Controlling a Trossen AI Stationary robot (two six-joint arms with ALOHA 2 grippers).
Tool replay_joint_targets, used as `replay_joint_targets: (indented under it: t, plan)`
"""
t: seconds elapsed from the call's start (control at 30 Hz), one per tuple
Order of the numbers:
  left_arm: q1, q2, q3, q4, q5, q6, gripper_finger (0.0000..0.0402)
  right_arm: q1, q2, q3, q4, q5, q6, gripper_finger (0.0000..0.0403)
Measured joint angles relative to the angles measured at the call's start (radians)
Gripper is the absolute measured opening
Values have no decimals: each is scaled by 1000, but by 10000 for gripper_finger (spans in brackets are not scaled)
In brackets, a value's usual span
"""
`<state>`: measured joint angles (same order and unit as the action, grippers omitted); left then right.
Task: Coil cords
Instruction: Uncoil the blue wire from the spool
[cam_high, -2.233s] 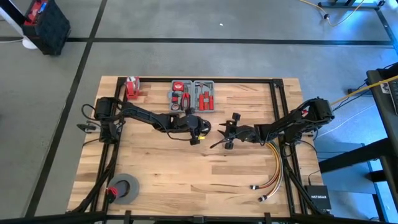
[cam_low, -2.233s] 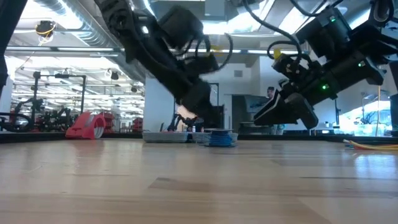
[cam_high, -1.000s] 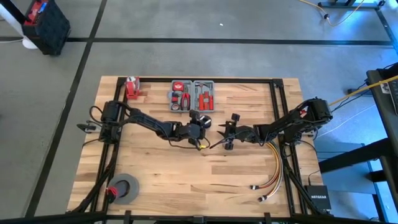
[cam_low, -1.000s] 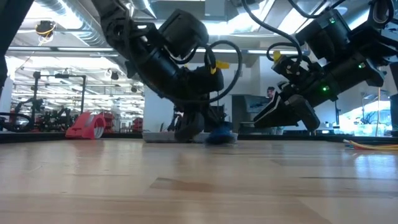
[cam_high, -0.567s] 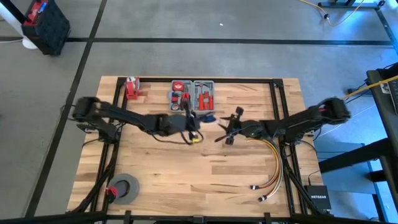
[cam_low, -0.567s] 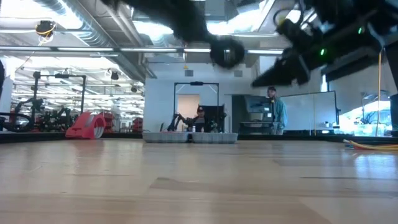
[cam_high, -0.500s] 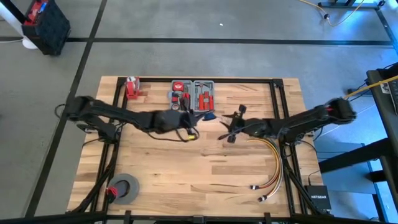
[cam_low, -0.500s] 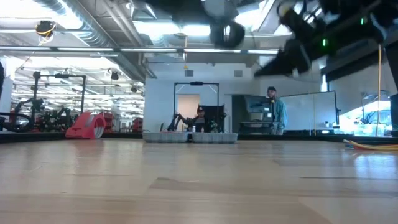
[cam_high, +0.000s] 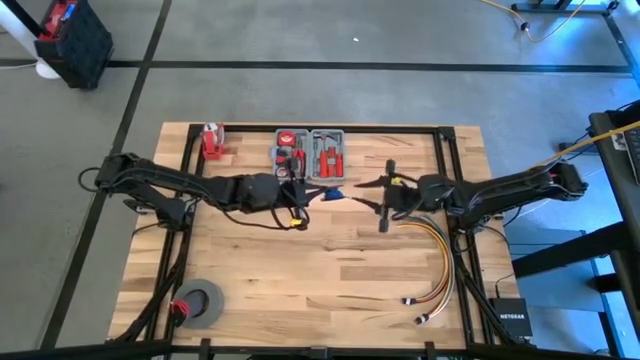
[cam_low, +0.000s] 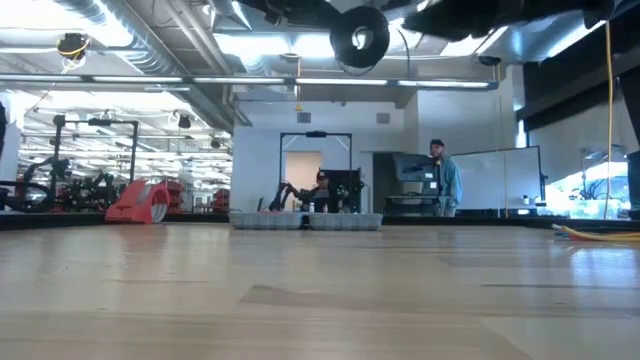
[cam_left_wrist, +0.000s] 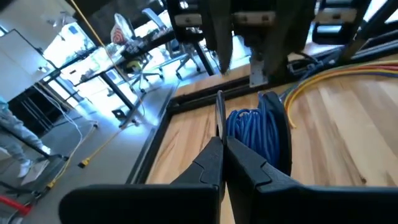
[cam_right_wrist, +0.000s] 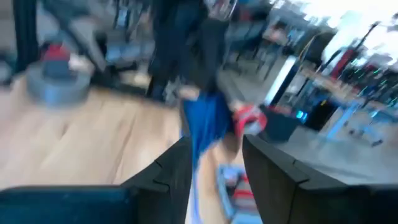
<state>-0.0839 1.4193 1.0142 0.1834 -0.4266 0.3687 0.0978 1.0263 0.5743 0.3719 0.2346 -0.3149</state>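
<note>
— Where are the cords right now?

— The blue cords (cam_high: 331, 192) are wound on a black spool, held up just in front of the grey tool tray (cam_high: 312, 154), between the two grippers. In the left wrist view the spool is held above the wooden table (cam_high: 300, 270).

— What is the left gripper doing?

— The left gripper (cam_high: 303, 190) sits just beside the tray's front edge, holding up the spool. Seen from its wrist, its fingers (cam_left_wrist: 211, 163) are pressed together with the spool's thin black rim standing up from between the tips, so it is pinching the spool.

— And the right one?

— The right gripper (cam_high: 384, 196) is on the other side of the spool, farther from the tray. Its wrist view shows the two fingers (cam_right_wrist: 177, 168) spread apart, with the spool beyond the gap, not touched by either finger.

— Anything else near the tray?

— A bundle of yellow, orange and red cables (cam_high: 440, 265) curves along the table well to the right of it. A grey tape roll (cam_high: 200, 303) lies far from it at the near left corner. A red object (cam_high: 211, 141) stands to the tray's left.
</note>
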Motion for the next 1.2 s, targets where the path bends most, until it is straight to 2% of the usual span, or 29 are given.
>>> replay_joint_targets:
  t: [0.23,0.53,0.67,0.83,0.97,1.1,1.13,1.2]
  plan:
    - [-14,-1,0,-19,-1,3,4,0,58,-2,-53,46,6,145]
    - [-14,-1,0,-17,-1,4,5,0,79,-2,-25,-4,25,145]
    - [-14,-1,0,-21,-1,4,5,0,79,-2,-25,-63,58,145]
    - [-14,-1,0,-27,-1,4,5,0,78,4,-32,-68,75,145]
    - [-14,-1,0,-52,-1,5,5,0,45,15,-93,-5,107,145]
    - [-14,-1,1,-49,-1,5,5,0,3,47,-182,153,154,145]
    - [-14,-1,1,-49,-1,5,5,-1,-3,48,-174,152,181,145]
    - [-14,-1,1,-46,-1,5,5,-1,-5,48,-138,56,218,145]
